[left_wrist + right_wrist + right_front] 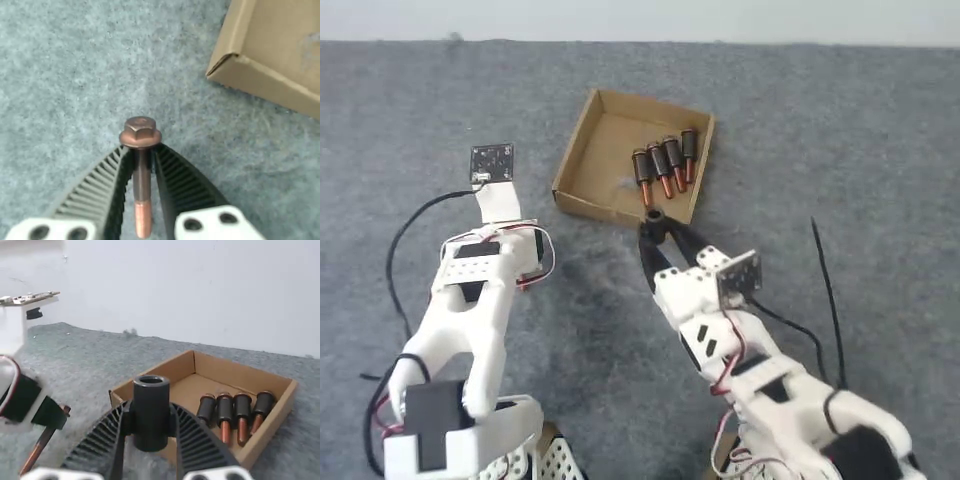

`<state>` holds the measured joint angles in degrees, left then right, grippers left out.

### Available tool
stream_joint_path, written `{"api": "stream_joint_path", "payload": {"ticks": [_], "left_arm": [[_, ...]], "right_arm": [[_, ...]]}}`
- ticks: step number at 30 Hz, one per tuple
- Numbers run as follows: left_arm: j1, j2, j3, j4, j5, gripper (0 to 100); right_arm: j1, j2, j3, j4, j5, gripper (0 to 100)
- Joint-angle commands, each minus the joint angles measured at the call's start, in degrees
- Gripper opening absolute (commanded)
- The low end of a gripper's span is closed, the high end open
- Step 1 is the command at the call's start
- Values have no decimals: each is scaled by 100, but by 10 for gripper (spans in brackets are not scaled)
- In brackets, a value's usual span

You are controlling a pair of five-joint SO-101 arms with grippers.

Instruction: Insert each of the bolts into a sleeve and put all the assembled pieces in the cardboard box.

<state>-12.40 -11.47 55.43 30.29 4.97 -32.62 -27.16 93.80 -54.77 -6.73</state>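
The cardboard box [582, 155] sits on the counter [840, 130] toward the rear middle. Four assembled pieces [665, 165] lie side by side in it, near its right wall. The right hand [150, 410] is just before the box's near wall, with a sleeve [150, 390] upright between its fingers. The left hand [141, 150] is to the left of the box and above the counter. It grips a bolt [141, 165] whose head sticks out past the fingertips, with a box corner close by.

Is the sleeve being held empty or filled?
Empty: the sleeve has an open top hole, and the bolt is apart, in the left pincer.
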Motion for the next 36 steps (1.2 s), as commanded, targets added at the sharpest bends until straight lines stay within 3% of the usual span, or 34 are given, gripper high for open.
{"api": "stream_joint_path", "payload": {"ticks": [1, 11, 26, 30, 36], "left_arm": [[9, -325, -31, -141, 44, 12], [26, -325, -31, -141, 44, 12], [44, -334, -31, -149, 44, 12], [211, -378, -92, -149, 44, 12], [185, -387, -435, -448, 53, 11]], "right_arm": [[-84, -585, 167, -101, -18, 6], [13, -4, -44, -31, -35, 6], [-4, 3705, -826, -3284, 536, 6], [-163, 4057, -853, -3565, 941, 6], [-171, 4154, -967, -3538, 941, 6]]}}
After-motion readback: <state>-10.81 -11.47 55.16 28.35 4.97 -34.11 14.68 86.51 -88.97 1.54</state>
